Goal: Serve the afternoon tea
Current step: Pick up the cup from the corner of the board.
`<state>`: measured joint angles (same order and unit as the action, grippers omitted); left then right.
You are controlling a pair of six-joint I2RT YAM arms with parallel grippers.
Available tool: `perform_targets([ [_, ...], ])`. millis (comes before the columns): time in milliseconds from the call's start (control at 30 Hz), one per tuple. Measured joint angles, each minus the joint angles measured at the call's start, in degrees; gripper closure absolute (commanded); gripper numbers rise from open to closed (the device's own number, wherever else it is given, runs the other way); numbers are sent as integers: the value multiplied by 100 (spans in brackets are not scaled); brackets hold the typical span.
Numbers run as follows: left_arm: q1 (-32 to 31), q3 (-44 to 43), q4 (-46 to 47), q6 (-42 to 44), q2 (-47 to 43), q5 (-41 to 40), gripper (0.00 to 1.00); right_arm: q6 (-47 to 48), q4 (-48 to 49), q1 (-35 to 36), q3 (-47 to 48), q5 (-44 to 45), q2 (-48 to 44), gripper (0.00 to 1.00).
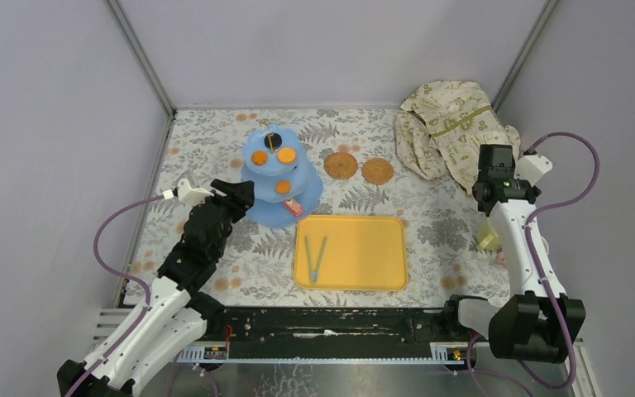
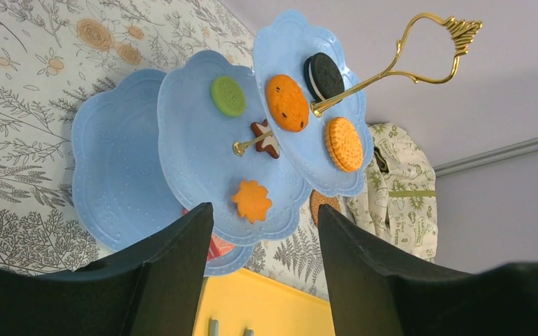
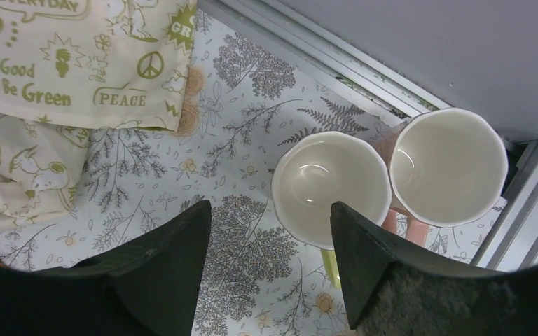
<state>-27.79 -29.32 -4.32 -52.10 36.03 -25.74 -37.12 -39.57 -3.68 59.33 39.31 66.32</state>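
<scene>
The light-blue three-tier stand (image 1: 279, 178) stands at the back left of the table and carries several toy biscuits, among them a chocolate-chip cookie (image 2: 286, 103) and an orange flower biscuit (image 2: 252, 201). My left gripper (image 2: 263, 210) is open, empty, and just short of the stand's (image 2: 126, 161) lower rims. Two woven coasters (image 1: 341, 165) (image 1: 378, 171) lie to the right of the stand. Two pale cups (image 3: 331, 187) (image 3: 448, 166) stand side by side at the table's right edge. My right gripper (image 3: 270, 206) hovers open above them, its right finger over the nearer cup's rim.
A yellow tray (image 1: 364, 256) holding tongs (image 1: 316, 258) lies near the front middle. A cream printed cloth (image 1: 451, 132) is bunched at the back right. A metal rail (image 3: 532, 203) and the side wall run just past the cups.
</scene>
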Motion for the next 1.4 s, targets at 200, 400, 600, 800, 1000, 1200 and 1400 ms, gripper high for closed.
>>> perform_targets([
  [200,-48,48,-9,0,-81,15,36,90,192,-380,-101,-402,317,32],
  [400,-57,74,-9,0,-155,31,36,111,382,-577,-280,-723,693,34],
  [600,-59,98,-9,0,-170,33,36,109,435,-745,-533,-929,852,38],
  [800,-68,101,-9,-2,-203,31,35,109,511,-791,-595,-1056,1023,54],
  [1000,-68,105,-9,-2,-254,28,35,109,581,-807,-664,-1093,1088,70],
  [1200,-68,107,-9,-2,-269,28,35,111,638,-807,-715,-1141,1088,84],
  [1400,-68,107,-9,-2,-267,28,35,199,684,-807,-750,-1167,1054,100],
])
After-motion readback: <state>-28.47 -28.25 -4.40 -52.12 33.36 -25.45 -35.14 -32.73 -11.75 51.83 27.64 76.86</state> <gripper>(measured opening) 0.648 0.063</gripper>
